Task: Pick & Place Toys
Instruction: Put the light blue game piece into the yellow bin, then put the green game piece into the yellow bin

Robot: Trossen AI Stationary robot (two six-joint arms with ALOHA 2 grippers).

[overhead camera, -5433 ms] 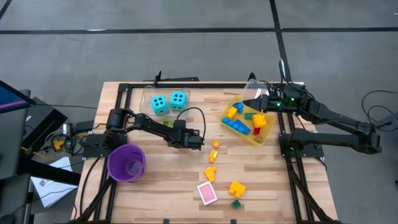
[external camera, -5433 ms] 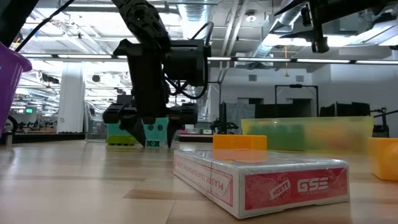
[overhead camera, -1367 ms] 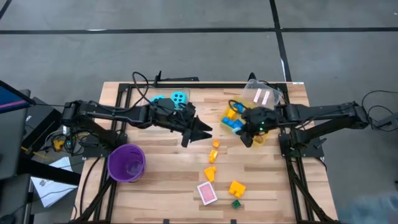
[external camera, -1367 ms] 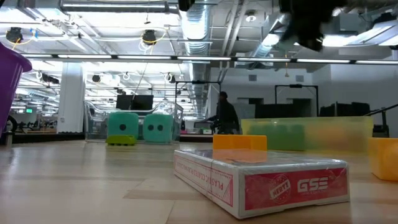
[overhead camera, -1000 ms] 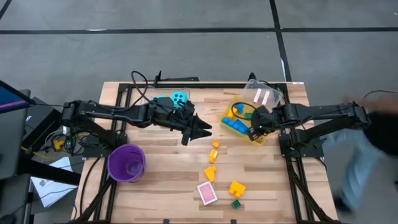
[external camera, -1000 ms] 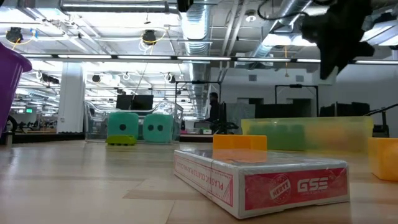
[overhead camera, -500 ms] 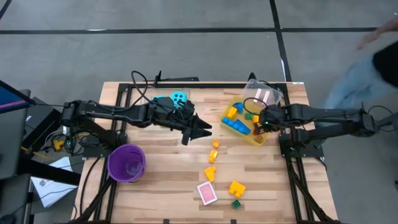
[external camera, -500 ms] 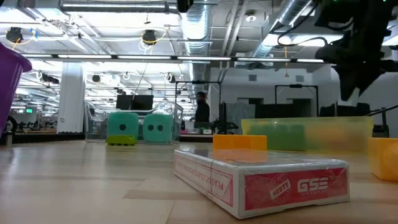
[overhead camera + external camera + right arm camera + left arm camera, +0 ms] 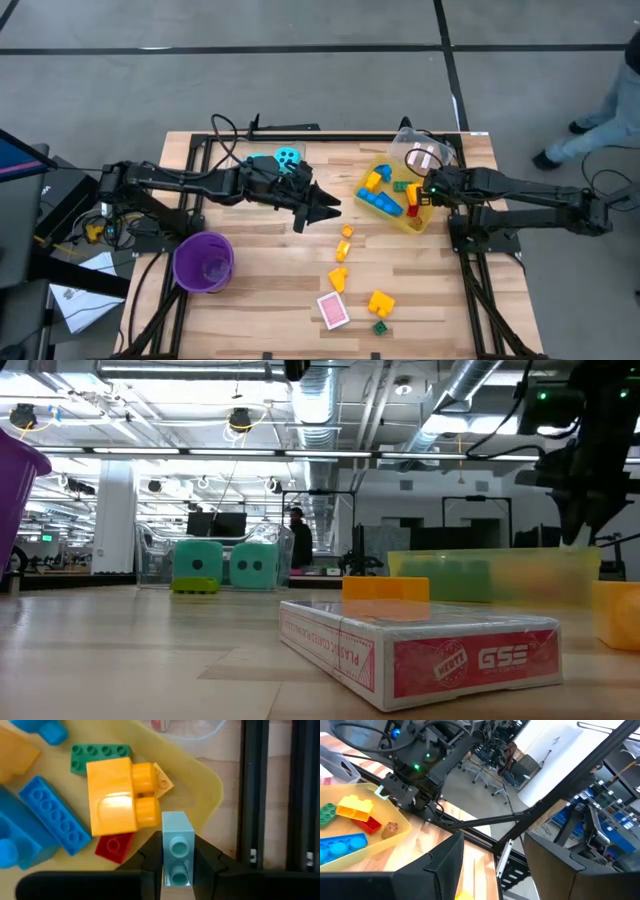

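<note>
right hand (image 9: 421,194) has swung from mid-bin to the yellow bin's (image 9: 428,219) right rim in the high view, so a drop into the bin looks close. left hand (image 9: 322,211) has risen, fingers apart, empty, mid-tabletop. loose near the front edge: four orange-yellow bricks (image 9: 380,301), one green brick (image 9: 380,327), one pink card pack (image 9: 333,311); one dice (image 9: 287,157) shows at the back.

low view: two dice (image 9: 226,566), one card pack (image 9: 420,647).

right wrist view: fingers (image 9: 208,860) clamped on one pale cyan brick (image 9: 176,848); below it one yellow brick (image 9: 117,797), one green, one red, about two blue.
</note>
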